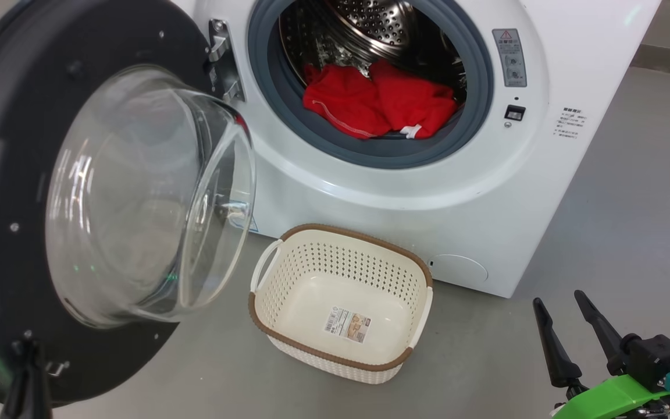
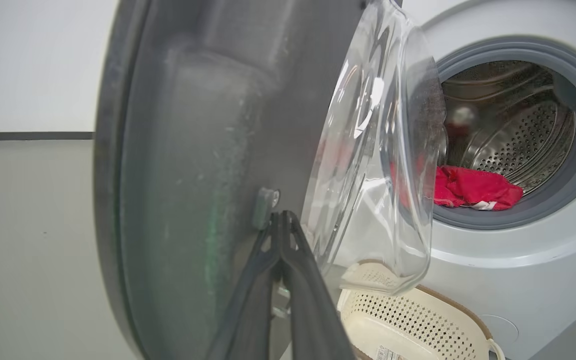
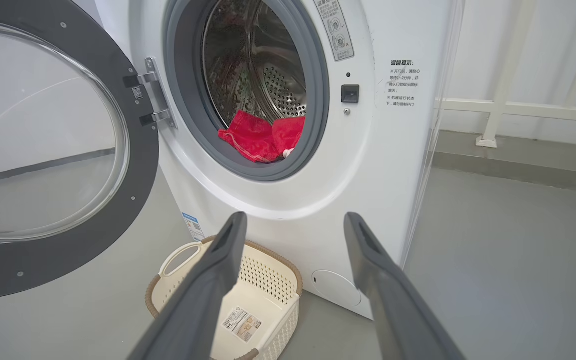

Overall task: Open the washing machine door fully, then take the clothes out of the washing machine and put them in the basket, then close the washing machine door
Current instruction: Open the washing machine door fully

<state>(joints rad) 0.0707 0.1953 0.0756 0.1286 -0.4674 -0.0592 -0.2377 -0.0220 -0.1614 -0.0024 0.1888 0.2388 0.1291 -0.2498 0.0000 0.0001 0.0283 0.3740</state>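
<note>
One basket (image 1: 312,308) on smooth grey floor (image 1: 620,233).

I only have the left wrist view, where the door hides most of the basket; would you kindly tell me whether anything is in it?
Observer: The basket is empty, apart from a paper label on its bottom.
Operator: Thank you. How does the right gripper stand?
Observer: The right gripper is open and holds nothing, off to the right of the basket and apart from it.
</note>
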